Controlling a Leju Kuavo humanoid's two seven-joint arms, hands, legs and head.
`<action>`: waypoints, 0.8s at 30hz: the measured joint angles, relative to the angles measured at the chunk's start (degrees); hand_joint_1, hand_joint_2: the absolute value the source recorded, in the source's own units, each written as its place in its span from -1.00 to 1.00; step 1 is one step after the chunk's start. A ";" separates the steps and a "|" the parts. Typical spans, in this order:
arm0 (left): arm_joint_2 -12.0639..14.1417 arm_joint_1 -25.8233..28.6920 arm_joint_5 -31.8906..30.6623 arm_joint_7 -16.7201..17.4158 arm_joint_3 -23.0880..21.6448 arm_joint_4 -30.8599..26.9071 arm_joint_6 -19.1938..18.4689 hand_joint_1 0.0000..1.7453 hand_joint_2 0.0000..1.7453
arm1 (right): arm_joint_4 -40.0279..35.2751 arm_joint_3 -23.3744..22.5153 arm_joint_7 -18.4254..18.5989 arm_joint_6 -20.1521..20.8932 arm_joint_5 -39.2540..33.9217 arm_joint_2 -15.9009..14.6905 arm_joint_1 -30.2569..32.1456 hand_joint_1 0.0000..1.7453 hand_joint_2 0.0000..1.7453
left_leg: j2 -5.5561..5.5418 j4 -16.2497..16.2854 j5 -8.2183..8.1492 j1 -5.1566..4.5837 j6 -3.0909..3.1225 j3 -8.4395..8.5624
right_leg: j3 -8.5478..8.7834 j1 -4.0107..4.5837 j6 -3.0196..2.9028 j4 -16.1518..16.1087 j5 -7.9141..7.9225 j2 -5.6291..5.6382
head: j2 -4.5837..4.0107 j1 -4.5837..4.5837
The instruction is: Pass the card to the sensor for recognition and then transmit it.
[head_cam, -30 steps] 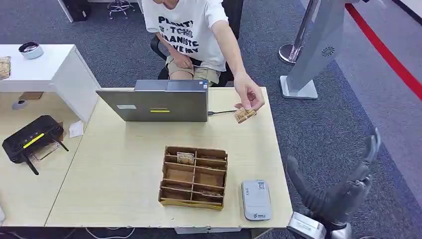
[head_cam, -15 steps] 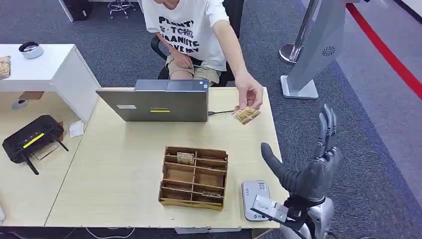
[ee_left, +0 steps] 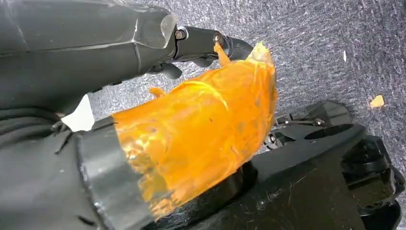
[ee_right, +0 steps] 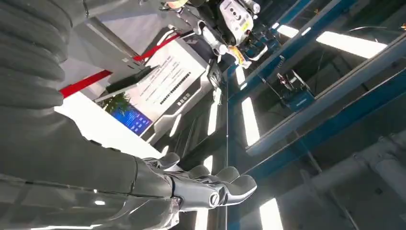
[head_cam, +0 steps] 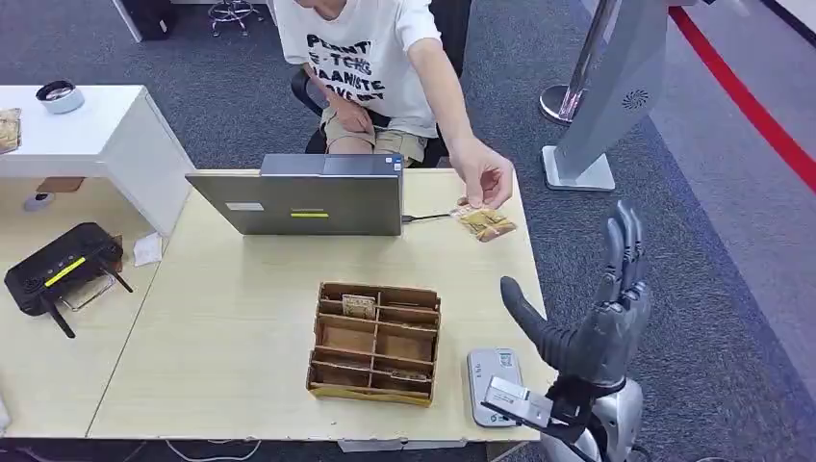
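A person's hand [head_cam: 484,178] holds a small tan card [head_cam: 486,224] just above the far right part of the table [head_cam: 241,318]. The grey flat sensor [head_cam: 495,386] lies near the table's front right corner. My right hand [head_cam: 589,332] is raised beside that corner, fingers straight up and thumb spread toward the sensor, holding nothing; the card is well beyond it. In the right wrist view the same hand [ee_right: 196,188] shows its fingers stretched out. My left hand [ee_left: 206,42] hangs low over grey carpet with nothing in it.
A wooden divided box [head_cam: 375,342] with a card in a back slot stands left of the sensor. A grey laptop [head_cam: 308,197] stands at the table's far edge, with the seated person behind it. A black router [head_cam: 60,268] lies on the left table.
My right hand has stayed raised by the front right corner, shifting slightly left. The person has lowered the card a little and to the right.
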 joint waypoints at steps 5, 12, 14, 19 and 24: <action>0.00 -0.01 0.00 0.00 0.00 0.00 0.00 -1.00 -1.00 | 0.17 0.00 0.00 0.00 0.00 -0.04 -0.04 -1.00 1.00 | 0.00 0.00 0.00 0.00 0.00 0.00 | 0.00 0.00 0.00 0.00 0.00 0.00 | 0.00 0.00; 0.00 -0.01 0.00 0.00 0.00 0.00 0.00 -1.00 -1.00 | 0.26 0.00 0.00 -0.02 0.00 -0.09 -0.06 -1.00 1.00 | 0.00 0.00 0.00 0.00 0.00 0.00 | 0.00 0.00 0.00 0.00 0.00 0.00 | 0.00 0.00; 0.00 -0.01 0.00 0.00 0.00 0.00 0.00 -1.00 -1.00 | 0.31 0.00 0.00 0.00 0.00 -0.09 -0.06 -1.00 1.00 | 0.00 0.00 0.00 0.00 0.00 0.00 | 0.00 0.00 0.00 0.00 0.00 0.00 | 0.00 0.00; 0.00 -0.01 0.00 0.00 0.00 0.00 0.00 -1.00 -1.00 | 0.31 0.00 0.00 -0.02 0.00 -0.09 -0.07 -1.00 1.00 | 0.00 0.00 0.00 0.00 0.00 0.00 | 0.00 0.00 0.00 0.00 0.00 0.00 | 0.00 0.00; 0.00 -0.01 0.00 0.00 0.00 0.00 0.00 -1.00 -1.00 | 0.33 0.00 0.00 0.00 0.00 -0.11 -0.10 -1.00 1.00 | 0.00 0.00 0.00 0.00 0.00 0.00 | 0.00 0.00 0.00 0.00 0.00 0.00 | 0.00 0.00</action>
